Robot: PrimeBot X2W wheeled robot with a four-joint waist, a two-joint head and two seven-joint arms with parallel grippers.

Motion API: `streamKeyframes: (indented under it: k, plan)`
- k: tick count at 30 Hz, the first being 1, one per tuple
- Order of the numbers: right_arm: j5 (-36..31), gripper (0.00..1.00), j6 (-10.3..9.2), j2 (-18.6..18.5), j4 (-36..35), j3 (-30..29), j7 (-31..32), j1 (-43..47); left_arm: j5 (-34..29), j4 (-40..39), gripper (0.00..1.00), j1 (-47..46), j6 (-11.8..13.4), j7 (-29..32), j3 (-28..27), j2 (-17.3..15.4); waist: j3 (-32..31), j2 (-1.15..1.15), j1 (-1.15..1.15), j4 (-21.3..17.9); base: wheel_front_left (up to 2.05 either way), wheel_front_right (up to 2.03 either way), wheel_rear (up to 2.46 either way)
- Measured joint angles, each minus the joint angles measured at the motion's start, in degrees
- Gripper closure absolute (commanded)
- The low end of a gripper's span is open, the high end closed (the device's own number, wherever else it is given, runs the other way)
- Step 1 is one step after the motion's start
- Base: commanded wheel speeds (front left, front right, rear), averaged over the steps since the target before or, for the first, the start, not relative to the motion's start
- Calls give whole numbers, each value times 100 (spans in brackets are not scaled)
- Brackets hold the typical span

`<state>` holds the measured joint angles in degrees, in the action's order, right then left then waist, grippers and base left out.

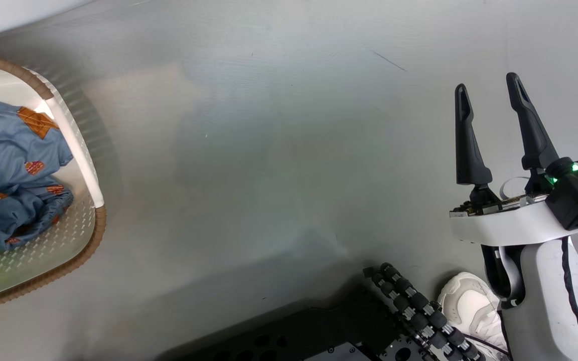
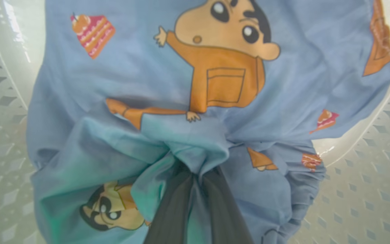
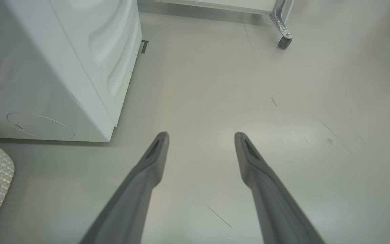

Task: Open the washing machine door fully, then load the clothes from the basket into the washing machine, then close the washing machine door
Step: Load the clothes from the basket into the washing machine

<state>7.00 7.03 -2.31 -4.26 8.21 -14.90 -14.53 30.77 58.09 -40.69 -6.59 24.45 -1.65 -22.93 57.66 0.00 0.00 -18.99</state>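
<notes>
My left fingers [image 2: 173, 206] are pinched together on a bunched fold of the clothes [image 2: 141, 71]: soft, creased light blue cloth printed with orange cartoon figures and cake slices. The clothes sit within the basket [image 1: 86, 165], cream perforated plastic with a brown woven-look rim. My right fingers [image 1: 469, 145], long, dark and tapered, stand apart above the smooth grey floor [image 1: 269, 150], holding nothing. The washing machine [image 3: 63, 67], a white cabinet, stands nearby.

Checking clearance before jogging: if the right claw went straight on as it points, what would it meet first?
Probably the glossy grey floor, beside the big white washing machine; nothing else lies ahead of the open right claw, though depth is unclear.
</notes>
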Motion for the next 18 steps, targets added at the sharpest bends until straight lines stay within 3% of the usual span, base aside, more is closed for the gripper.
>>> streamKeyframes:
  k: [9, 18]
  plan:
    - [0, 0, 0, 0, 62, 23, 0, -92, 14, 78, 100, 138, -2, -338, -37, 108, -174, 0, 0, 38, 0, 0, 0]
    - [0, 0, 0, 0, 196, -74, 0, -180, 178, -11, 100, 421, -51, -906, -15, 660, -591, 0, 0, 161, 0, 0, 0]
